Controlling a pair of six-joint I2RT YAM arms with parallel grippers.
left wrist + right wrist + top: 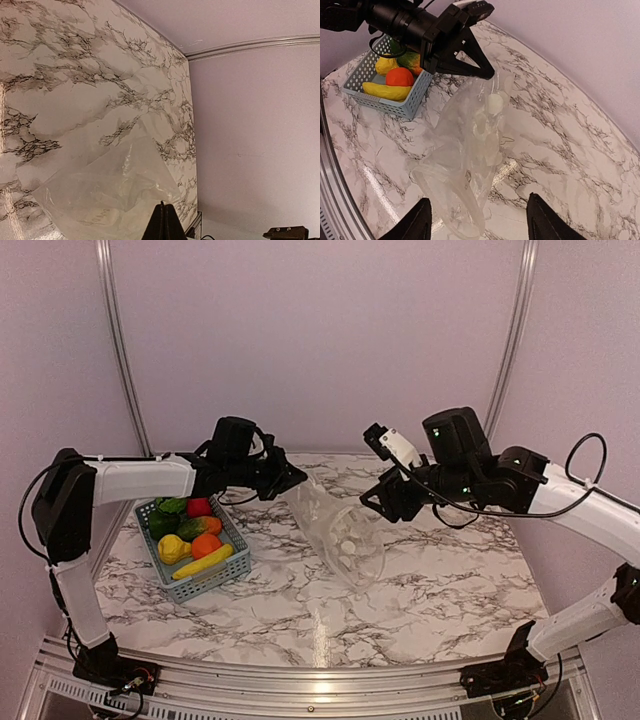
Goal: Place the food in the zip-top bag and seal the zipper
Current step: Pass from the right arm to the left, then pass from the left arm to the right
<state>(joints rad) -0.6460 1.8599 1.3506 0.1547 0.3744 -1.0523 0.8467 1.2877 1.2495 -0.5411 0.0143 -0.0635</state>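
Left gripper [296, 478]: pinched shut on far edge of zip-top bag [345, 535], that end lifted off marble table [450, 580].
Right gripper [479, 222]: fingers spread wide, gripping nothing, just above bag's near end.
Food [192, 530]: piled in basket [215, 585], left of bag, away from both grippers.

The basket [207, 585] sits near the left edge of the bench [460, 585], with the food [190, 537] in it. The bag [345, 540] lies on the middle of the bench, right of the basket and apart from it, running from near the back edge toward the front. The left end effector [296, 478] is at the bag's back end, behind the basket's right corner; the right end effector [376, 500] hangs just right of the bag.
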